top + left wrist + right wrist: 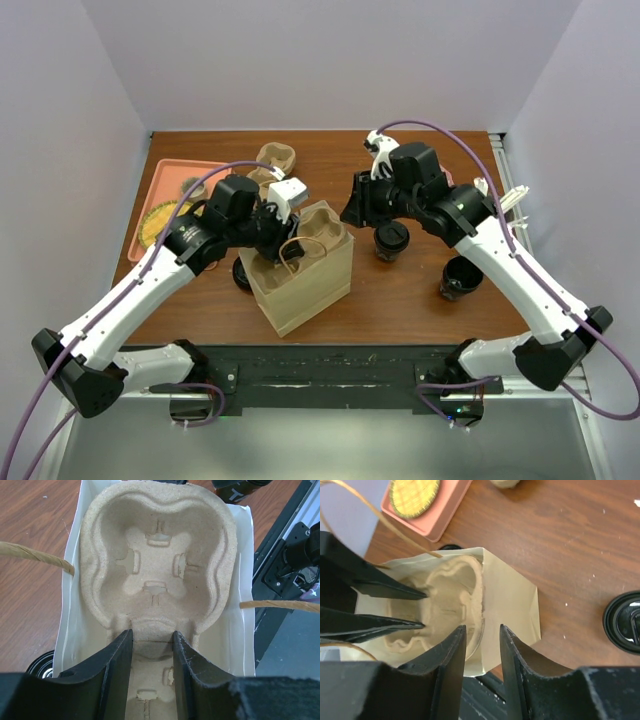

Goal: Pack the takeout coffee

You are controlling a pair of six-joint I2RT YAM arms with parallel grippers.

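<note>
Pink tray (172,172) — pulp carrier (160,570) in bag (312,290).

Matt pulp carrier (160,580); kraft paper bag (310,285); glossy plastic cup lid (625,622); wood-grain table (400,295).

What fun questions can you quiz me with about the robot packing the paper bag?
1. True or false: the cup carrier is inside the paper bag.
2. Where is the coffee cup nearest the right gripper? A) in the bag B) standing on the table C) held between gripper fingers
3. Fill in: the ____ gripper is holding the carrier.

Key: 1 true. 2 B. 3 left; the left gripper has its fingers closed on the carrier's middle.
</note>
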